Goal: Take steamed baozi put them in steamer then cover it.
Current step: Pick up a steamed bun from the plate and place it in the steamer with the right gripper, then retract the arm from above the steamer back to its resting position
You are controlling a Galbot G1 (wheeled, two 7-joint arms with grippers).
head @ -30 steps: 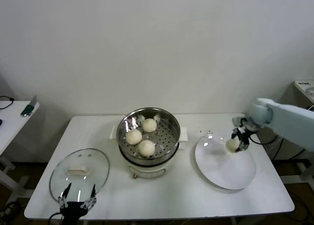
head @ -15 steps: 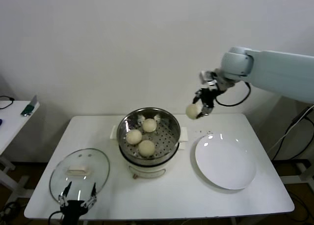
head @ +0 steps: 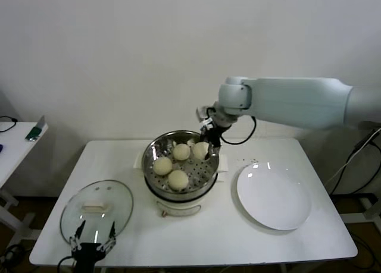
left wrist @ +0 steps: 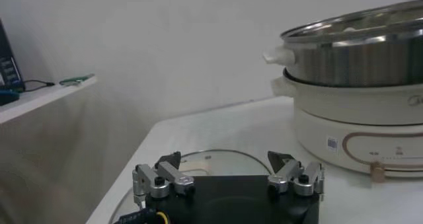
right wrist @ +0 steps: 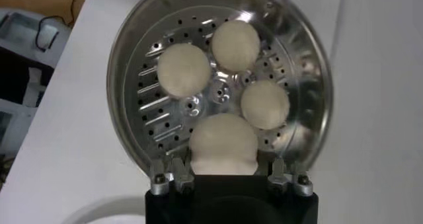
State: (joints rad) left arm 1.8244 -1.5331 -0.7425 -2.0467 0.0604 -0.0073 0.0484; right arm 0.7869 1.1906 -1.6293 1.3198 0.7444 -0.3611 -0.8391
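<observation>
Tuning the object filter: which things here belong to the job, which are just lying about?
Job: steamer; three baozi on its tray; fourth baozi in right gripper; cover; white plate, now bare; left gripper, parked by the cover.

Lying about: table.

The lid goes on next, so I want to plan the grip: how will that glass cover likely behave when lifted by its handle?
The cover looks rigid, glass with a metal rim, so probably heavyish and breakable if dropped. Its small central handle suggests it may tilt in a loose pinch. The left gripper waits open at its near edge.
</observation>
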